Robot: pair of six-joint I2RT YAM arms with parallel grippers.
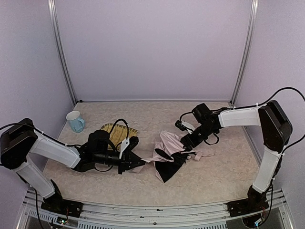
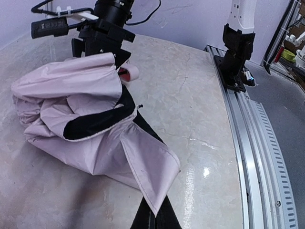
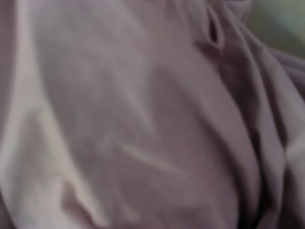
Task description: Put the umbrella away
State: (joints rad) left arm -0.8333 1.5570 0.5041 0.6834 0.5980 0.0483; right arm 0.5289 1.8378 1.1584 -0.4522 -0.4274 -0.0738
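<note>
Top view is showing my left fingers [image 1: 135,164] clamping the umbrella [image 1: 169,145] on the bench [image 1: 214,181], my right fingers [image 1: 187,141] against its fabric, state untellable, so I'm judging slow, even gathering safest.

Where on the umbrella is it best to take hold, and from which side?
Grip the handle, the one stiff, narrow part of the umbrella. It pokes out of the loose folds at the right end and lies flat, so coming from above on the right, jaws across it, seems best.
</note>
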